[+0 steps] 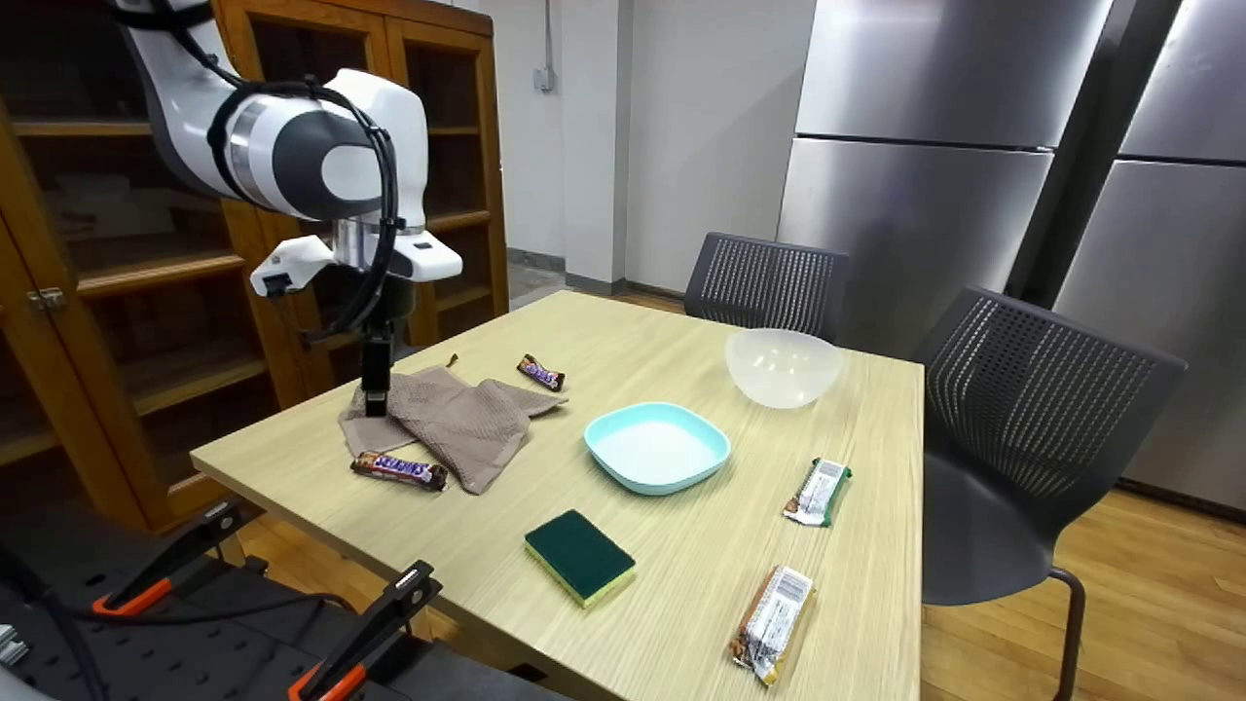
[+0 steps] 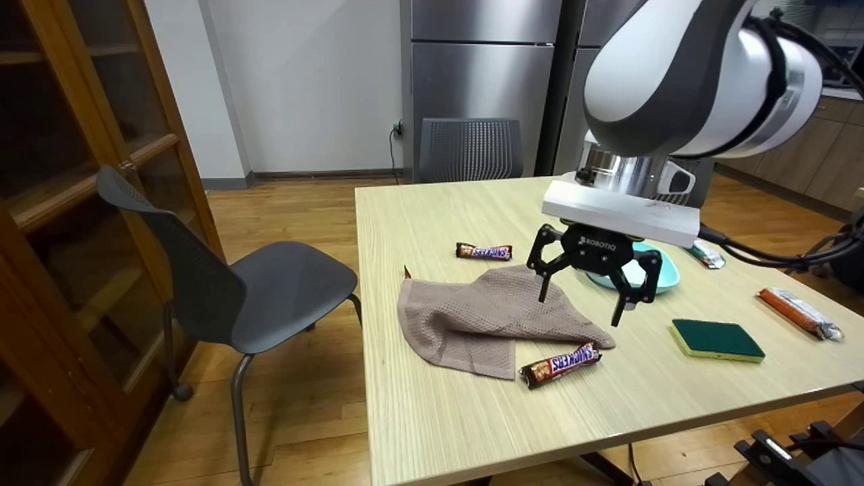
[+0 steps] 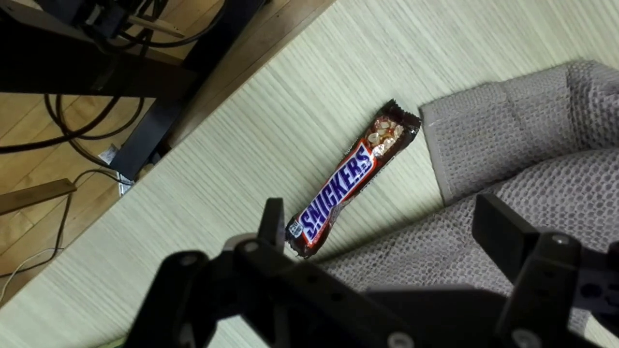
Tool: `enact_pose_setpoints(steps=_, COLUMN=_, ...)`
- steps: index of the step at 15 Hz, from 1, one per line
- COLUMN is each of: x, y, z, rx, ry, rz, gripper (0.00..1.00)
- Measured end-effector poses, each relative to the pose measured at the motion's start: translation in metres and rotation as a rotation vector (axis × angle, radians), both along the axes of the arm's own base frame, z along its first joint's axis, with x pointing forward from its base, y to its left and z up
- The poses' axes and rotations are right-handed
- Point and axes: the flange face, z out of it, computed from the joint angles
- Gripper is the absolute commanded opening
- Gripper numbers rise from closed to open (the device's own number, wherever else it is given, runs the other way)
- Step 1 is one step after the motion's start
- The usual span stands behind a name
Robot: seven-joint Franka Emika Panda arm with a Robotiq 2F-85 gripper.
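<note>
My gripper (image 1: 376, 401) hangs pointing down above a crumpled grey-brown towel (image 1: 477, 424). In an exterior view its two fingers (image 2: 579, 307) stand wide apart with nothing between them. In the wrist view the open jaws (image 3: 379, 217) frame the towel (image 3: 508, 130) and the table. A Snickers bar (image 3: 341, 183) lies flat on the table beside the towel, its lower end close to the left finger in the picture. That bar also shows in both exterior views (image 1: 399, 469) (image 2: 561, 364). A second Snickers bar (image 2: 484, 252) lies on the towel's far side. A small dark tip (image 2: 407, 273) shows at the towel's edge, mostly hidden.
A light blue dish (image 1: 657, 479), a green and yellow sponge (image 1: 579, 555) and a translucent white bowl (image 1: 784, 368) stand on the table. A green-edged wrapped bar (image 1: 819, 492) and an orange-and-white wrapped bar (image 1: 774, 623) lie nearby. Dark chairs (image 2: 290, 290) surround the table.
</note>
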Motion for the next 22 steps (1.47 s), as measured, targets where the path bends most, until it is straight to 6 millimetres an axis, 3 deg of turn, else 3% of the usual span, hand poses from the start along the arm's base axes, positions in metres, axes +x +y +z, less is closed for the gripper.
enact_pose_setpoints(steps=9, x=0.009, y=0.007, z=-0.079, rx=-0.002, ry=0.063, rz=-0.105, gripper=1.0)
enact_pose_setpoints(steps=16, x=0.012, y=0.012, z=-0.109, rx=-0.037, ry=0.059, rz=-0.159, gripper=1.0)
enact_pose_setpoints(steps=17, x=0.014, y=0.012, z=-0.111, rx=-0.037, ry=0.057, rz=-0.167, gripper=0.82)
enact_pose_setpoints(steps=22, x=0.019, y=0.012, z=-0.113, rx=-0.035, ry=0.04, rz=-0.189, gripper=0.42)
